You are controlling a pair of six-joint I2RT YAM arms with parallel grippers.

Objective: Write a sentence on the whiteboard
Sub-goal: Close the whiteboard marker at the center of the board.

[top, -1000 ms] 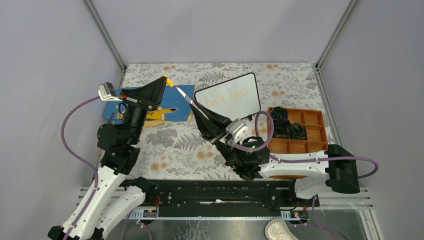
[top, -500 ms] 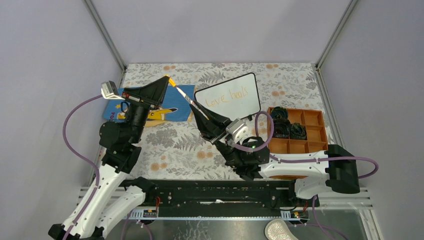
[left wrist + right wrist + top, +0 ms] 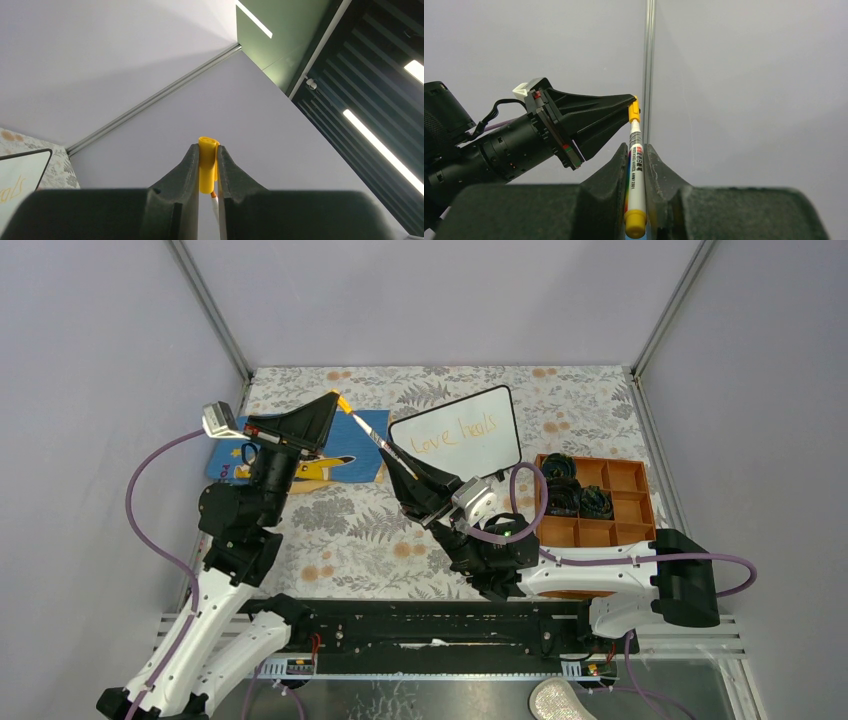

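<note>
The whiteboard (image 3: 470, 445) leans at the back of the table, and the sentence (image 3: 455, 433) on it reads "Love heals" in thin orange letters. My right gripper (image 3: 397, 457) is shut on a white marker (image 3: 375, 439) with a yellow end, pointing up and left. My left gripper (image 3: 334, 400) is shut on the marker's yellow cap (image 3: 343, 403). In the left wrist view the cap (image 3: 207, 167) sits between the fingers, and the marker's orange tip (image 3: 213, 194) is right at its mouth. The right wrist view shows the marker (image 3: 636, 175) held in my right gripper (image 3: 636, 148), its far end meeting the cap (image 3: 634, 112).
A blue mat with a yellow cartoon figure (image 3: 345, 458) lies under the left gripper. An orange compartment tray (image 3: 628, 502) holding black items stands at the right. Grey walls enclose the flowered table on three sides.
The left arm's wrist edged slightly to the right early on. Both grips and the marker stay as they were.
</note>
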